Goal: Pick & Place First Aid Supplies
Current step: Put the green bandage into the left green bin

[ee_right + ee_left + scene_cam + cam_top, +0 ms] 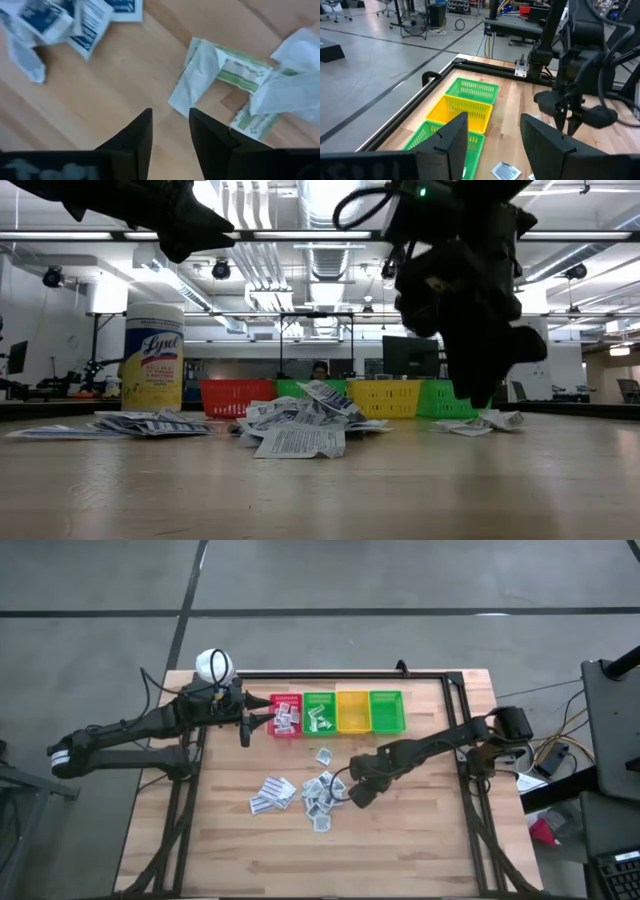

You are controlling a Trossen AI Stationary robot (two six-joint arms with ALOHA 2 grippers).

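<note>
the right claw (170, 125) hangs low over the tabletop (400, 830), its two dark fingers a narrow gap apart with bare wood between them and nothing held. just ahead of its tips lies a green-printed packet (235, 72), crumpled and folded over itself; the claw seems placed to drop onto that packet's white edge. further off to one side sit blue-printed sachets (55, 22), lying loose.

the high view gives what the wrist view cannot: the right claw (355, 792) sits at the edge of the scattered pile of first aid supplies (300, 792) in the middle of the tabletop, and beyond the pile stand four bins in a row, red bin (285, 715), green bin (320, 712), yellow bin (353, 710) and a second green bin (386, 709). the red and first green already hold some packets, so sorting looks partly done.

the low view shows the pile heaped rather than flat, and a person far behind the bins.

farthest from the work, the left claw (492, 137) waits with its fingers set wide and empty, hovering near the red bin beside the white-capped bottle (214, 666), likely kept clear of the right arm's path.
</note>
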